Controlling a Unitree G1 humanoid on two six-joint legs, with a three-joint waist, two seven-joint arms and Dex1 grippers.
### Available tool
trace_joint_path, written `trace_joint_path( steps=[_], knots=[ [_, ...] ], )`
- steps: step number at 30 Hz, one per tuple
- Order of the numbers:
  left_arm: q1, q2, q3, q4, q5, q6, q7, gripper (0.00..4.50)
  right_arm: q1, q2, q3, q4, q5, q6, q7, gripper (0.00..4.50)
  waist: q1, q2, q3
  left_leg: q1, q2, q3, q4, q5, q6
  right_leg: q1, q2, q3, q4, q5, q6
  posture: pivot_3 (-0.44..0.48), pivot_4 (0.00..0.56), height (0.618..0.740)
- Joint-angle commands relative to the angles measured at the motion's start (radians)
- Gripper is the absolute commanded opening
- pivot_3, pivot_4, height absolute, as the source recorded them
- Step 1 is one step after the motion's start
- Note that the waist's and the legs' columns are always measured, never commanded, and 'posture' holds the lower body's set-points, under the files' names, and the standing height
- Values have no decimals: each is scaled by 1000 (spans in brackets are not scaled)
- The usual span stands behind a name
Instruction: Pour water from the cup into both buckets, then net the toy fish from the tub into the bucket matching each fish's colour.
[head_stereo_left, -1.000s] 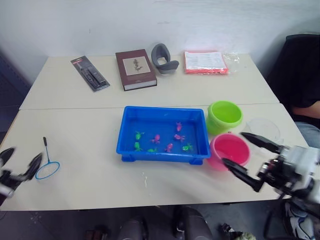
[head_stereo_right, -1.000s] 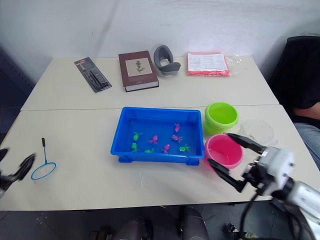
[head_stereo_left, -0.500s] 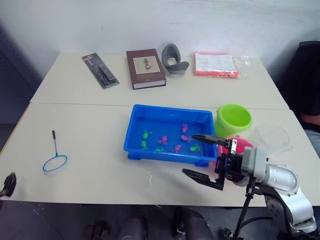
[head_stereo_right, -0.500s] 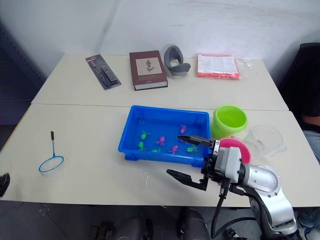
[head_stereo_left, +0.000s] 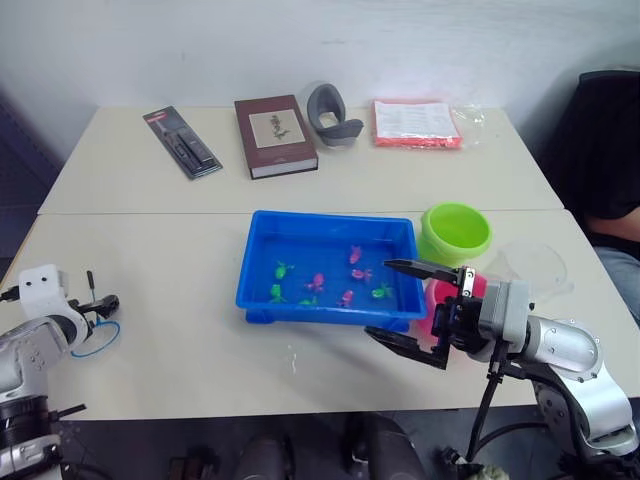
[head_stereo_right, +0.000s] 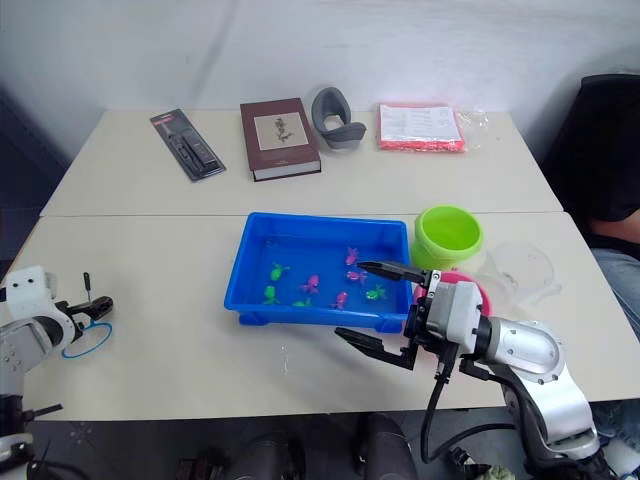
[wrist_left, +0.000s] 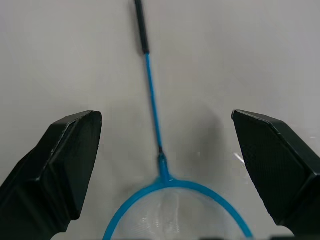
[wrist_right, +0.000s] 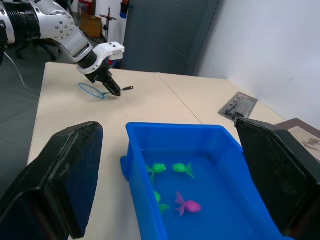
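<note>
Tub (head_stereo_left: 262, 262) sits mid-counter (head_stereo_left: 180, 250), holding water and several small green and pink toy fish (head_stereo_left: 316, 283). Green bucket (head_stereo_left: 455, 231) stands just beside the tub's far right corner; pink bucket (head_stereo_left: 432, 308) is nearer, partly hidden behind the right hand (head_stereo_left: 408, 301). Clear cup (head_stereo_left: 530, 262) rests to the right of both buckets. Right hand hovers at the tub's near right corner, fingers spread wide, gripping nothing. Blue net (wrist_left: 156, 135) lies flat on the counter well to the left of the tub. Left hand (wrist_left: 165, 165) hangs over the net where handle meets hoop, fingers spread to either side, not touching it.
</note>
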Motion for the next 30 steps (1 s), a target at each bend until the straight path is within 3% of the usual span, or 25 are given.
trace_joint_path(
  steps=[1, 6, 10, 14, 18, 22, 25, 30],
  knots=[
    [-18, 2, -7, 83, 26, 16, -7, 3942, 7, -22, -54, -57, -1, -2, -33, 4500, 1, 0, 0, 1, 0, 0, 0, 0, 0, 1, -1, 0, 0, 0, 0, 0, 150, 740],
    [-22, -16, -4, 144, -5, 51, -79, 1853, 42, -35, -79, -80, -5, -3, -61, 4500, 1, 5, -2, 2, 0, 0, 0, 1, -2, 1, -2, 3, 2, 0, 0, 0, 150, 740],
    [-49, 17, 8, 191, -4, -35, -159, 13, 64, -48, -87, -94, -4, 3, -66, 4500, 7, 8, -3, 3, -1, 0, 0, 2, -2, 1, -3, 3, 3, 0, 0, 0, 150, 740],
    [-88, 103, 46, 161, -61, -155, -366, 13, 50, -76, -98, -151, 137, 138, -107, 4500, 17, 3, 0, 2, -1, -1, 1, 3, -2, 0, -4, 2, 4, 0, 0, 0, 150, 740],
    [-127, 236, -31, 17, -128, -301, -760, 13, -10, -153, -101, -207, 265, 368, -221, 4500, 20, -7, 2, -1, 1, -3, 1, 4, -4, -3, -4, 0, 5, -1, -2, 0, 150, 740],
    [-99, 331, -198, -79, -56, -559, -1071, 13, -96, -207, -111, -201, 424, 538, -302, 4500, 17, 3, 2, -1, -1, -3, 0, 3, -4, -2, -6, 1, 2, -1, -3, 0, 150, 740],
    [-190, 328, -362, -75, -10, -781, -1323, 13, -179, -274, -107, -155, 559, 682, -314, 4500, 18, 11, 4, -1, -1, 0, 0, 3, -4, -3, -4, 1, 1, -1, -2, 0, 150, 740],
    [-406, 273, -623, -103, 61, -810, -1539, 13, -321, -314, -71, -85, 666, 830, -347, 4500, 22, 3, 6, -3, 0, 3, 2, 4, -4, -6, 9, -1, 6, -1, -3, 0, 150, 740]
  ],
)
